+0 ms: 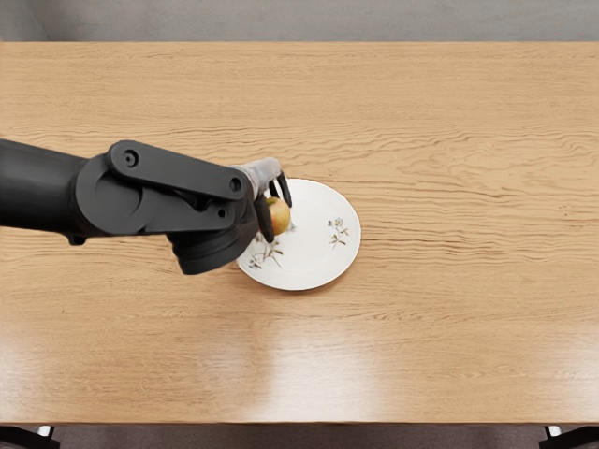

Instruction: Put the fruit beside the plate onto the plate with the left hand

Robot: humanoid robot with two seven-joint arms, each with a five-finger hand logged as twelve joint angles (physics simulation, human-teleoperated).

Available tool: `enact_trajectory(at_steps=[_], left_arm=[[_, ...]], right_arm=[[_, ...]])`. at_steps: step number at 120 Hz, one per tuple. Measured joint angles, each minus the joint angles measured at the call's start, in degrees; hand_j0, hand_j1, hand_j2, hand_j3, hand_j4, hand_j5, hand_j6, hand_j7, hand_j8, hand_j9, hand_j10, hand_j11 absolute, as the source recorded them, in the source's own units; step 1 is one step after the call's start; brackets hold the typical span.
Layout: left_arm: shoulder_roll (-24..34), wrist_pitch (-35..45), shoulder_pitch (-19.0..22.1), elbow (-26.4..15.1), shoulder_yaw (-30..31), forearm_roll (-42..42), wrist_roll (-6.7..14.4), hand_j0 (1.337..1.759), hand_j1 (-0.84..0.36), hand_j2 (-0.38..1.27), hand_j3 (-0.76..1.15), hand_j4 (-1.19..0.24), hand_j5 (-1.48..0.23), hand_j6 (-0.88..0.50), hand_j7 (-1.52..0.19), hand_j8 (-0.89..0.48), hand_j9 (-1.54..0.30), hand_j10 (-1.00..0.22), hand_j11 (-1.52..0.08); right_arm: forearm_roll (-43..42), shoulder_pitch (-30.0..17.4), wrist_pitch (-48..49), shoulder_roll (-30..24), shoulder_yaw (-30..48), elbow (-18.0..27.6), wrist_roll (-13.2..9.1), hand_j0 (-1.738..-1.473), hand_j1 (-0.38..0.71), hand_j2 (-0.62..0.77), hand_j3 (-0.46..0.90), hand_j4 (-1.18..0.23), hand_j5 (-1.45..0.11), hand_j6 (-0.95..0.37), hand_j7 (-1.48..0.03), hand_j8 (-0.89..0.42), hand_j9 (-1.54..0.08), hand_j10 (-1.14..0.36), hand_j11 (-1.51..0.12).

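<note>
A broad bench point(449, 112) of pale wood with strong grain fills nearly the whole frame. A grey strip of background point(299, 19) runs along the top edge, and dark bench legs point(19, 436) show at the two bottom corners. A soft glare lies on the wood in the lower middle of the frame.

Just left of the frame's centre lies a round white plate point(318, 253), flat on the bench, with small sprigs of flowers printed on it. One sprig shows right of the plate's middle and another near its lower left rim.

The left arm point(56, 196), dark and matte, comes in from the left edge at mid-height and reaches across to the plate. Its bulky wrist covers the plate's left rim. The left hand point(265, 198) sits over the upper left part of the plate, and its dark fingers point(284, 190) are curled round the fruit point(279, 215), clamped on it.

The fruit is small and yellow with a reddish-brown patch; its kind cannot be told from here. It lies within the plate's outline, near the left side. Whether it rests on the plate or hangs just above it cannot be told, since the fingers hide its underside.
</note>
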Motion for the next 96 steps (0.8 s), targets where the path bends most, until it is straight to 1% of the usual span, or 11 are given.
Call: enact_trajectory(at_steps=[13,23,35,50,54,62,70,78,83,92,96], left_arm=[[-0.1,0.1,0.1,0.6,-0.2,-0.7,0.0,1.655,-0.11,0.12,0.00,-0.48,-0.70,-0.35,-0.69,-0.37,-0.68,-0.47,-0.68],[-0.1,0.2,0.1,1.1,-0.3,-0.9,0.0,1.656,-0.06,0.10,0.00,-0.40,-0.58,-0.32,-0.57,-0.33,-0.57,-0.40,-0.56],[-0.1,0.2,0.2,1.5,-0.6,-1.0,0.0,1.657,-0.02,0.08,0.00,-0.35,-0.48,-0.30,-0.48,-0.30,-0.47,-0.34,-0.47],[1.4,0.1,0.0,1.7,-2.0,-0.9,0.0,1.657,0.01,0.07,0.00,-0.30,-0.41,-0.28,-0.41,-0.28,-0.41,-0.30,-0.41],[2.5,0.0,0.0,1.7,-2.7,-0.8,0.0,1.657,0.02,0.07,0.00,-0.30,-0.40,-0.27,-0.40,-0.28,-0.40,-0.30,-0.40],[6.7,-0.4,0.3,1.4,-4.9,-0.7,0.0,1.658,0.02,0.06,0.00,-0.28,-0.38,-0.27,-0.38,-0.27,-0.38,-0.28,-0.38],[13.2,-1.4,1.0,0.4,-7.7,-0.6,0.0,1.658,0.03,0.06,0.00,-0.28,-0.37,-0.26,-0.37,-0.27,-0.36,-0.28,-0.36],[21.2,-5.1,4.9,-0.8,-12.3,-0.4,0.0,1.658,0.03,0.06,0.00,-0.27,-0.36,-0.26,-0.36,-0.26,-0.36,-0.27,-0.36],[26.4,-9.4,8.9,-1.4,-16.4,-0.3,0.0,1.658,0.04,0.06,0.00,-0.27,-0.35,-0.26,-0.35,-0.26,-0.35,-0.27,-0.35],[32.0,-18.7,14.7,-2.1,-24.0,-0.2,0.0,1.658,0.04,0.05,0.00,-0.26,-0.35,-0.26,-0.34,-0.26,-0.34,-0.26,-0.34],[34.7,-23.4,18.0,-2.3,-27.6,-0.2,0.0,1.658,0.04,0.05,0.00,-0.26,-0.34,-0.26,-0.34,-0.26,-0.34,-0.26,-0.34]], right_arm=[[0.0,0.0,0.0,0.0,0.0,0.0,0.0,-1.658,-0.31,-0.01,0.00,-0.03,-0.05,-0.03,-0.05,-0.03,-0.05,-0.03,-0.05],[0.0,0.0,0.0,0.0,0.0,0.0,0.1,-1.658,-0.31,-0.01,0.00,-0.03,-0.05,-0.03,-0.05,-0.03,-0.05,-0.03,-0.05],[0.0,0.0,0.0,0.0,0.0,0.0,0.1,-1.658,-0.31,-0.01,0.00,-0.03,-0.05,-0.03,-0.05,-0.03,-0.05,-0.03,-0.05],[0.0,0.0,0.0,0.0,0.0,0.0,0.1,-1.658,-0.31,-0.01,0.00,-0.03,-0.05,-0.03,-0.05,-0.03,-0.05,-0.03,-0.05],[0.0,0.0,0.0,0.0,0.0,0.0,0.1,-1.658,-0.31,-0.01,0.00,-0.03,-0.05,-0.03,-0.05,-0.03,-0.05,-0.03,-0.05],[0.0,0.1,0.0,0.0,0.0,0.0,0.0,-1.658,-0.31,-0.01,0.00,-0.03,-0.05,-0.03,-0.05,-0.03,-0.05,-0.03,-0.05],[0.0,0.2,0.1,0.0,0.0,0.0,0.0,-1.658,-0.31,-0.01,0.00,-0.03,-0.05,-0.03,-0.05,-0.03,-0.05,-0.03,-0.05],[0.0,0.3,0.1,0.0,0.0,0.0,0.0,-1.658,-0.31,-0.01,0.00,-0.03,-0.05,-0.03,-0.05,-0.03,-0.05,-0.03,-0.05],[0.0,0.3,0.1,0.0,0.0,0.0,0.0,-1.658,-0.31,-0.01,0.00,-0.03,-0.05,-0.03,-0.05,-0.03,-0.05,-0.03,-0.05],[0.0,0.4,0.1,0.0,0.0,0.0,0.0,-1.658,-0.31,-0.01,0.00,-0.03,-0.05,-0.03,-0.05,-0.03,-0.05,-0.03,-0.05],[0.0,0.4,0.1,0.0,0.0,0.0,0.0,-1.658,-0.31,-0.01,0.00,-0.03,-0.05,-0.03,-0.05,-0.03,-0.05,-0.03,-0.05]])
